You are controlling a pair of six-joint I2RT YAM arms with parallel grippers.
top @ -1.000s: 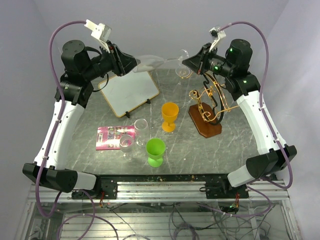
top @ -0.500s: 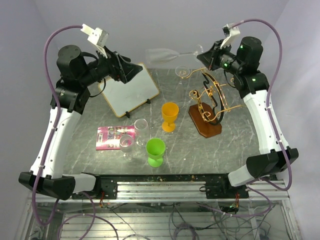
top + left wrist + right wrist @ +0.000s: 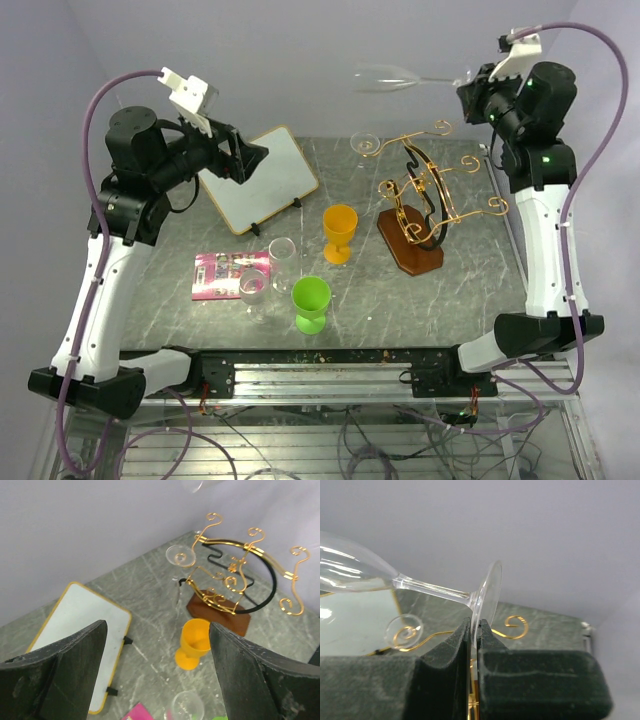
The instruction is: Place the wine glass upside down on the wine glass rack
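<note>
The clear wine glass [image 3: 388,78] lies level in the air, high over the table's back edge, bowl pointing left. My right gripper [image 3: 472,84] is shut on the rim of its round foot [image 3: 488,594], and the stem [image 3: 427,586] runs off to the left. The wine glass rack [image 3: 424,188] stands below on its reddish-brown wooden base [image 3: 412,252], its gold curls [image 3: 516,625] below the right gripper [image 3: 474,628]. My left gripper [image 3: 254,158] is open and empty over the whiteboard, well left of the glass. From the left gripper [image 3: 157,672], the rack [image 3: 241,571] shows ahead.
A tilted whiteboard [image 3: 258,178] stands back left. An orange goblet [image 3: 340,232], a green goblet [image 3: 311,303], two clear glasses [image 3: 282,252] and a pink card [image 3: 226,274] sit mid-table. Another clear glass foot [image 3: 367,143] shows at the rack's back-left curl.
My left gripper opened, let go of the wine glass bowl and drew back to the left. The right arm lifted the glass up and to the right.
</note>
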